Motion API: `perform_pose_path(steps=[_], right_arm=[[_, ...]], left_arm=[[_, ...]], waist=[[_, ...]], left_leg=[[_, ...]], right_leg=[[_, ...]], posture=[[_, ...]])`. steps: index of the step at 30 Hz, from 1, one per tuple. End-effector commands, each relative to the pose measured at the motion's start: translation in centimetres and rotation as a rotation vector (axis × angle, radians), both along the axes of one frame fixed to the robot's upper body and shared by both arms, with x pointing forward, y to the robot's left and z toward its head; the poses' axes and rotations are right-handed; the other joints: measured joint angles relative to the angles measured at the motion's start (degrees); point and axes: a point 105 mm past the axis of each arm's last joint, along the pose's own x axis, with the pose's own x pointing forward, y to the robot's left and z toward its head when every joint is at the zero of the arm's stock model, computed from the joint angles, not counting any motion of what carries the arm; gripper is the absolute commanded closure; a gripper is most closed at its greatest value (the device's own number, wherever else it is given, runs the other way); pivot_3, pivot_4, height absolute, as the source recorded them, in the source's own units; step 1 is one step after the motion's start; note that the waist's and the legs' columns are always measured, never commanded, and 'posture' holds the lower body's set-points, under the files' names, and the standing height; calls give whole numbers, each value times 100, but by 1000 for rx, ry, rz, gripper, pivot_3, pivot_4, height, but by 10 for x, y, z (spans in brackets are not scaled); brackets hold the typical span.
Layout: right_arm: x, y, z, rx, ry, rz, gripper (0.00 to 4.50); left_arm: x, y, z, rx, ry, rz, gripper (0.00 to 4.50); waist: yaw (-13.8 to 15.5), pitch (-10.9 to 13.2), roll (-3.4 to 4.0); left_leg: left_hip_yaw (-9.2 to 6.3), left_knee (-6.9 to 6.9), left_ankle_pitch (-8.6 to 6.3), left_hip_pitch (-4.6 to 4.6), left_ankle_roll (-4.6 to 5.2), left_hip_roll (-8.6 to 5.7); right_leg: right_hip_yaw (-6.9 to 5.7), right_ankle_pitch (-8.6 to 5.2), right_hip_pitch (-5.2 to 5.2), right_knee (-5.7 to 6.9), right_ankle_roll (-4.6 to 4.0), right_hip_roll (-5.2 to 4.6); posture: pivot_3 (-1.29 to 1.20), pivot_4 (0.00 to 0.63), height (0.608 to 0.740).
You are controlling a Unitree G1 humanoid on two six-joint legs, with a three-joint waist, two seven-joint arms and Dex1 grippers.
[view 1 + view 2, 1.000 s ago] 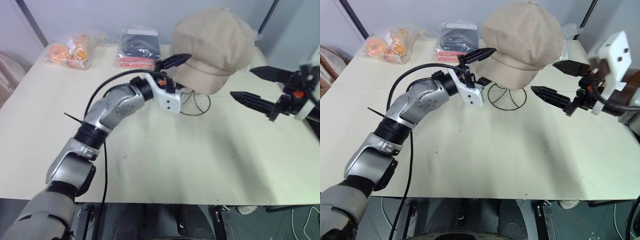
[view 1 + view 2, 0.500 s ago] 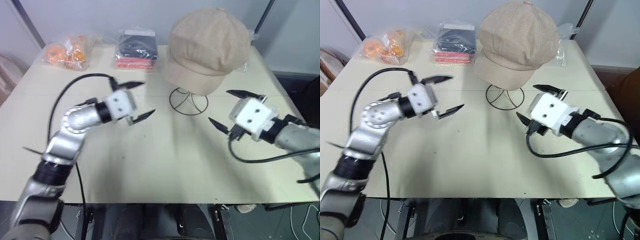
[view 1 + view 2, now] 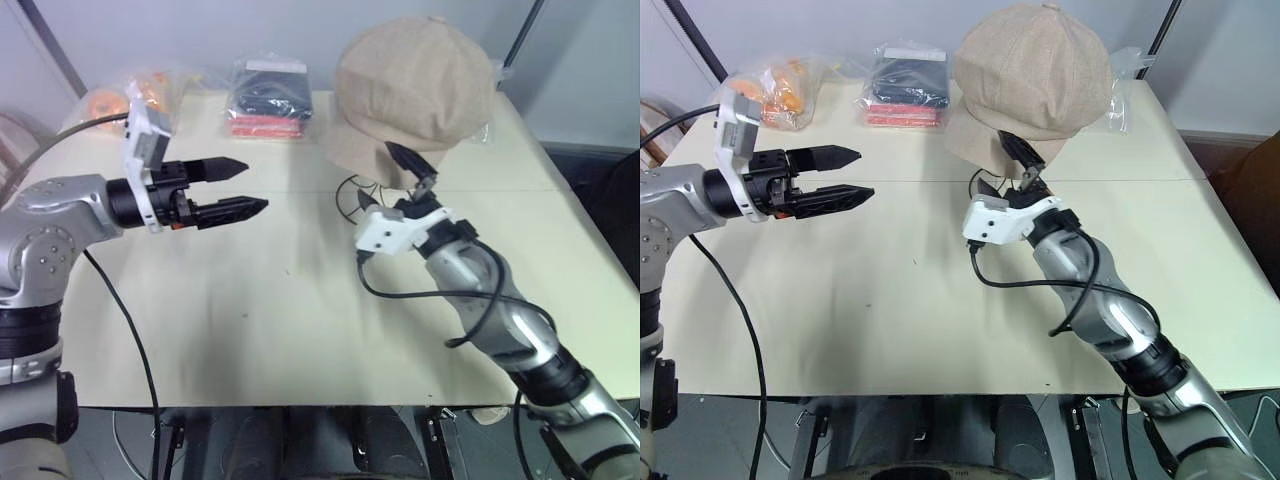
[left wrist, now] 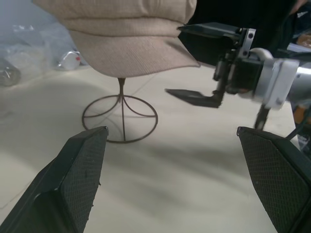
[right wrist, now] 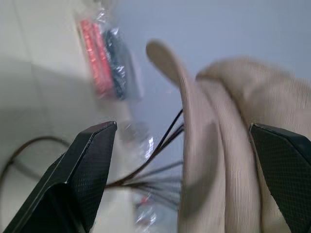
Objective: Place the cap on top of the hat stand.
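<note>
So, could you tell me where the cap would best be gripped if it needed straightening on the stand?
Probably the short brim of the cap: it juts out past the wire hat stand as a thin, free fabric edge that two fingers could straddle. Come in level from the front, where the open right gripper is; the puffy crown looks too broad and soft to pinch.

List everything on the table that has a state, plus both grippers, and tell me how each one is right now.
cap: sitting on top of the hat stand, held by neither gripper.
hat stand: upright on the table.
left gripper: open, empty, off to the stand's side.
right gripper: open, empty, in front of the cap's brim, one finger above it and one below.
bagged items: lying at the far edge.
</note>
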Motion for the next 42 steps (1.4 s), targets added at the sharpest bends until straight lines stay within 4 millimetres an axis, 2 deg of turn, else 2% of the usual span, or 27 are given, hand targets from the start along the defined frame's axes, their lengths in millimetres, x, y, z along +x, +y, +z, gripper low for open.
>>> perform_pose_path(steps=[1, 3, 4, 5, 7, 11, 12, 17, 20, 22, 25, 31, 34, 39, 42], right_arm=[[6, 3, 7, 0, -61, -20, 0], [9, 2, 7, 12, -60, -33, 0], [11, 1, 8, 18, -63, -39, 581], [12, 1, 10, 22, -70, -44, 912], [13, 0, 12, 27, -78, -46, 1903], [9, -2, 17, 29, -98, -38, 4051], [5, -3, 21, 31, -109, -28, 4469], [-15, -4, 46, 3, -167, 101, 4469], [-22, -18, 61, -12, -174, 190, 4469], [-24, -28, 65, -51, -166, 250, 4469], [-18, -45, 57, -155, -136, 306, 4469], [14, -86, 46, -211, -81, 262, 4469], [21, -90, 40, -212, -57, 271, 4469], [23, -87, 33, -170, -28, 308, 4469], [21, -84, 30, -151, -1, 325, 3389]], left_arm=[[1, 1, 17, -14, -71, 21, 54], [1, 1, 18, -19, -75, 22, 54], [2, 1, 20, -21, -80, 23, 0], [2, 0, 21, -23, -82, 25, 0], [3, 1, 21, -24, -84, 27, 0], [6, 1, 21, -23, -91, 40, 0], [6, 1, 21, -23, -92, 41, 0], [7, 3, 20, -27, -92, 48, 0], [9, 4, 19, -30, -90, 51, 0], [10, 5, 19, -34, -90, 50, 0], [10, 5, 21, -42, -95, 45, 0], [1, 0, 27, -32, -119, 0, 0], [1, -1, 28, -30, -126, -2, 0], [-1, -4, 32, -37, -138, -17, 0], [-1, -5, 33, -35, -142, -26, 0]], waist=[[-2, 0, 0], [1, 0, 0], [-7, 0, 0], [-12, 0, 0], [-13, 0, 0], [-15, 0, 0], [-13, 0, 0], [-9, 0, 0], [-12, 1, 1], [-12, 1, 1], [-23, 1, 1], [-37, 2, 1], [-40, 2, 1], [-30, 2, 1], [-32, 2, 1]], left_leg=[[0, 0, 0, 0, 0, 0], [0, 0, 0, 0, 0, 0], [0, 0, 0, 0, 0, 0], [1, 0, 0, 0, 0, 0], [0, -1, 0, 0, 0, 0], [0, -1, 0, 0, 0, 0], [0, -1, 0, 0, 0, 0], [0, -1, 0, 0, 0, 0], [1, -1, 0, 0, 0, 0], [2, -1, 0, 0, 0, 0], [4, -2, 0, 4, 1, 0], [10, -6, 0, 9, 1, 1], [10, -7, 0, 10, 0, 2], [9, -6, 0, 10, 0, 1], [9, -6, 0, 12, 0, 1]], right_leg=[[0, 0, 0, 0, 0, 0], [0, 0, 0, 1, 0, 0], [0, 0, 0, 1, 0, 0], [1, 0, -1, 1, 0, 0], [1, 0, -2, 1, 0, 0], [0, 0, -2, 3, 0, 0], [0, 0, -2, 3, 0, 0], [1, 1, -1, 2, 0, 0], [1, 1, -1, 2, 0, -1], [2, 1, 0, 2, 0, -2], [3, 1, 2, 0, 0, -4], [8, 1, 3, 0, 0, -4], [8, 0, 2, 0, 0, -4], [9, 1, 5, 0, 0, -4], [10, 1, 6, 0, 0, -4]], posture=[[0, 150, 740], [0, 150, 740], [0, 150, 740], [0, 150, 740], [0, 150, 740], [0, 150, 740], [0, 150, 740], [0, 150, 740], [0, 150, 740], [0, 150, 740], [0, 150, 740], [0, 150, 740], [0, 150, 740], [0, 150, 740], [0, 150, 740]])
